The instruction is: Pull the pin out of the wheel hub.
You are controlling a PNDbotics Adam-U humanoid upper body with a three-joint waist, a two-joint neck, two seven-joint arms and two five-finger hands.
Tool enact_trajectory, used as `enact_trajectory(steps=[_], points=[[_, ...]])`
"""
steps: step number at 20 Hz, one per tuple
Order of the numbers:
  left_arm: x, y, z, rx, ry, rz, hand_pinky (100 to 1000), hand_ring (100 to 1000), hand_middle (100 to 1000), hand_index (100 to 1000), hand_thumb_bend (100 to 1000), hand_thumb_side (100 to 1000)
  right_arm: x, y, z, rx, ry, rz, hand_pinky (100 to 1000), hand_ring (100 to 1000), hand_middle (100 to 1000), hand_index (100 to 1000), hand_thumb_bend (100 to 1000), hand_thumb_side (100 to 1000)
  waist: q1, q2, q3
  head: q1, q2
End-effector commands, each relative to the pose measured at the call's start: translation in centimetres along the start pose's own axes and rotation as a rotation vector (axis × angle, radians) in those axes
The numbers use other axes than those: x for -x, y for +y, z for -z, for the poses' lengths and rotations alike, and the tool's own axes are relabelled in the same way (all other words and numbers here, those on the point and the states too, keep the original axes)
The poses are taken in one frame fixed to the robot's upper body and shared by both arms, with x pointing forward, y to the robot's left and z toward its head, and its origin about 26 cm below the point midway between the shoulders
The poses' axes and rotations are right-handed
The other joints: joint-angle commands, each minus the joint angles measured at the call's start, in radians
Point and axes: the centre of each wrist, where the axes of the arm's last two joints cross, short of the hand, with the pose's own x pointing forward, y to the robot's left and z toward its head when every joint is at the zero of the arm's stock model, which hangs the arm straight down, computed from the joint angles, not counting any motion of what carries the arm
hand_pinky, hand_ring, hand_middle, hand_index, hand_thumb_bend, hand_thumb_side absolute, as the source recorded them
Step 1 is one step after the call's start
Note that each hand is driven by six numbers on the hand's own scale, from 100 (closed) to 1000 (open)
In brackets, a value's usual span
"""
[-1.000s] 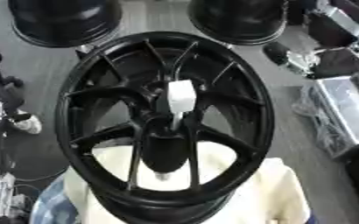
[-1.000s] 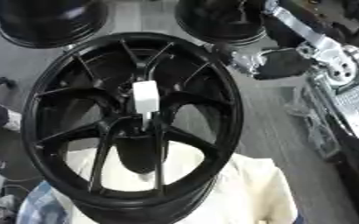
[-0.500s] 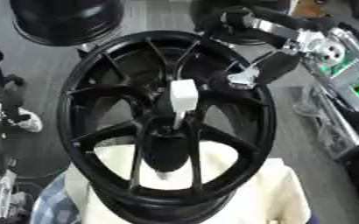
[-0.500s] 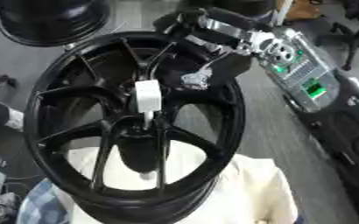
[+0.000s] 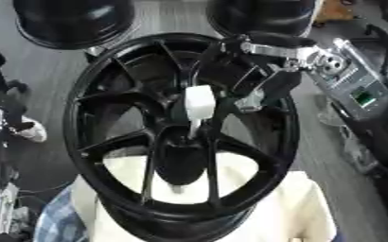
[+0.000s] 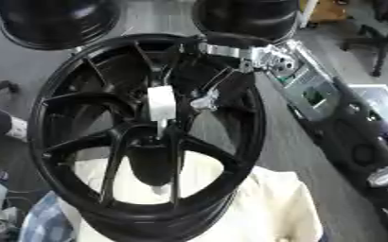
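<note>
The white pin (image 5: 199, 101) stands at frame centre in the black wheel hub (image 5: 106, 85), long axis up-down. The right robot hand (image 5: 268, 92), fingers relaxed, hangs just right of it, holding nothing.

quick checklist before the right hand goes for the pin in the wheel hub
1. Pin present: ok, its white head stands up from the middle of the wheel hub.
2. Pin ungrasped: ok, nothing holds it yet.
3. Right hand near the pin: ok, it hangs over the spokes just right of the pin, apart from it.
4. Right hand's fingers ready to close: ok, they are open over the black spokes.
5. Wheel supported: ok, it rests on a cream cloth.
6. Left hand out of the way: ok, it shows only at the far left edge of the left eye view.
</note>
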Motion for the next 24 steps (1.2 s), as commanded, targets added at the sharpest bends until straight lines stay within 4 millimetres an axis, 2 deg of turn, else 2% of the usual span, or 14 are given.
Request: enact_trajectory(steps=[1, 4, 24], points=[[-0.5, 0.4, 0.3, -0.002, -0.02, 0.014, 690, 799, 703, 801, 323, 826, -0.3, -1.0, -0.1, 0.002, -0.003, -0.028, 830, 826, 846, 915, 428, 468, 0.003, -0.019, 0.001, 0.002, 0.002], [-0.5, 0.3, 0.3, -0.001, -0.019, 0.014, 690, 799, 703, 801, 323, 826, -0.3, -0.3, 0.6, -0.024, -0.015, -0.021, 830, 826, 844, 915, 428, 468, 0.004, -0.019, 0.001, 0.001, 0.003], [-0.5, 0.3, 0.3, 0.003, -0.018, 0.012, 690, 797, 702, 802, 322, 827, 0.0, 1.0, 2.3, -0.044, -0.038, 0.003, 826, 810, 806, 876, 399, 479, 0.006, -0.019, 0.002, -0.005, 0.005]])
